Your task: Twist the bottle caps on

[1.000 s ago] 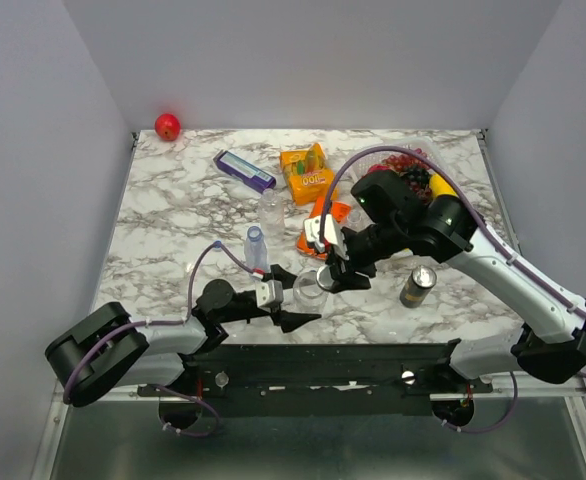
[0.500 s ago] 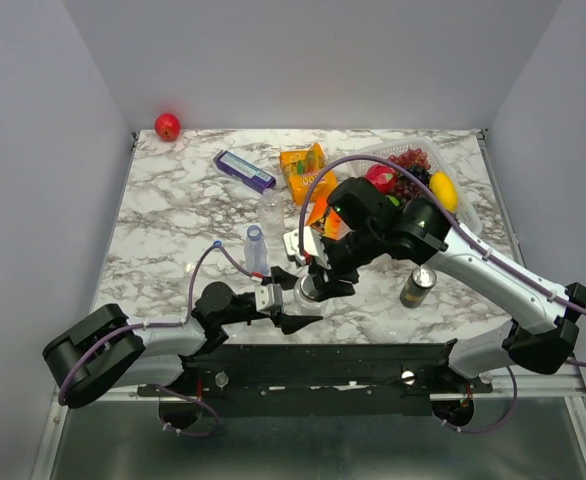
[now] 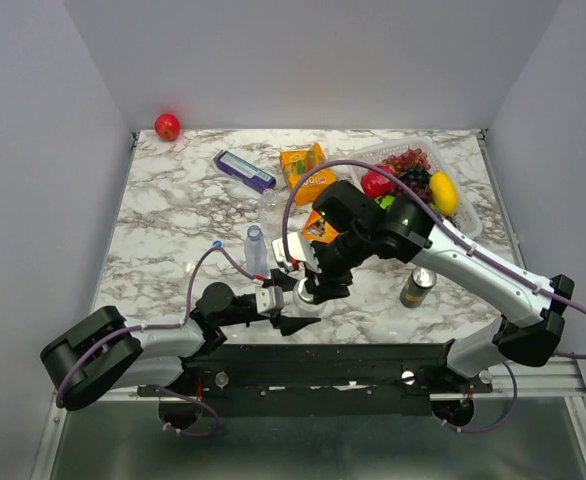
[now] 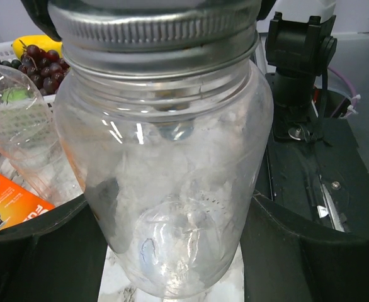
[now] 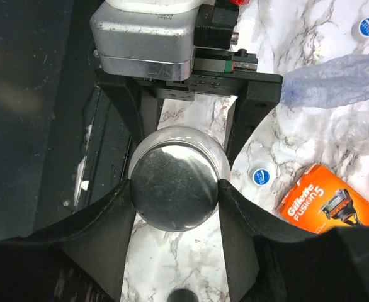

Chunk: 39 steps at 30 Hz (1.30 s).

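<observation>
My left pincer [image 4: 172, 251] pinches a jar [image 4: 165, 157], and my right pincer [image 5: 175, 189] pinches its lid [image 5: 172, 198]. Two caps [image 5: 261, 177] lie loose on the counter [image 5: 279, 38] near the bottles [image 5: 335, 78], not yet screwed on.

A robotics test cell in a lab rather than a home. A white-and-grey marble-patterned tabletop [image 3: 163, 210] is boxed in on three sides by plain pale grey panel walls [image 3: 313, 60]. Two black-and-white robot arms, left [image 3: 163, 338] and right [image 3: 493, 270], are bolted to a black metal rail [image 3: 323, 362] at its near edge, trailing thin purple cables [image 3: 191, 280]. Scattered props include a small red ball [image 3: 167, 126] and a clear plastic basket of fruit [image 3: 470, 210].
</observation>
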### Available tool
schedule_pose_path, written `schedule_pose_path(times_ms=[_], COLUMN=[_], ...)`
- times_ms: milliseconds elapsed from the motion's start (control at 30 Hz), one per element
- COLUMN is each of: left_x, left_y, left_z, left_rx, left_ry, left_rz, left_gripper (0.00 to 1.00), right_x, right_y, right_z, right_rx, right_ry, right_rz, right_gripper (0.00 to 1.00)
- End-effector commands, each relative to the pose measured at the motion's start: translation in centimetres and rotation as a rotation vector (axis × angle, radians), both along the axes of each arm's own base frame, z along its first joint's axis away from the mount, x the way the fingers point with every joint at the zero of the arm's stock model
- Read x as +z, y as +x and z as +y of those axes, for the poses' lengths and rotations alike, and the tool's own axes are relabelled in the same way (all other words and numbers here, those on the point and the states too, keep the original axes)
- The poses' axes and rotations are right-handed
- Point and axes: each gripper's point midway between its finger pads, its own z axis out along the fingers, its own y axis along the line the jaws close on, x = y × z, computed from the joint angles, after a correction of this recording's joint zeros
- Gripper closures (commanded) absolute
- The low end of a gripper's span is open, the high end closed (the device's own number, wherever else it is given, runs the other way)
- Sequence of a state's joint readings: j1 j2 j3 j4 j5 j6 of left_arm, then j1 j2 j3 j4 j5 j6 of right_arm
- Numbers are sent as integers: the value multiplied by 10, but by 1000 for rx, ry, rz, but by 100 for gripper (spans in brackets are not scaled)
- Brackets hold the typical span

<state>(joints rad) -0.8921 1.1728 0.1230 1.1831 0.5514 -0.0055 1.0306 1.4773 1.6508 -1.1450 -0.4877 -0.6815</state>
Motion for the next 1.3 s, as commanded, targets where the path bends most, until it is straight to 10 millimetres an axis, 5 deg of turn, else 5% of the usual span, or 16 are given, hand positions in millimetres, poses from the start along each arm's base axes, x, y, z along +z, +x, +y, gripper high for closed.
schedule_pose_path(times_ms=[0,633,1100,1267], left_x=[28,34,22,19], left_y=[6,10,5,1], left_z=[2,7,3,1], left_rx=[39,80,40,12], left_ry=[-85,-121,-80,-67], left_rz=[-101,-87,-39,-13], left_gripper=[100,100,100,100], right_x=[-11,-22,3,18], right_y=[-6,-3,7,16], right_z=[-10,-14,-20,-10], right_rx=[9,-56,-127,-124], right_ry=[-92,-67,-44,-12], right_rz=[20,4,-54,-92], right_gripper=[48,39,0,0])
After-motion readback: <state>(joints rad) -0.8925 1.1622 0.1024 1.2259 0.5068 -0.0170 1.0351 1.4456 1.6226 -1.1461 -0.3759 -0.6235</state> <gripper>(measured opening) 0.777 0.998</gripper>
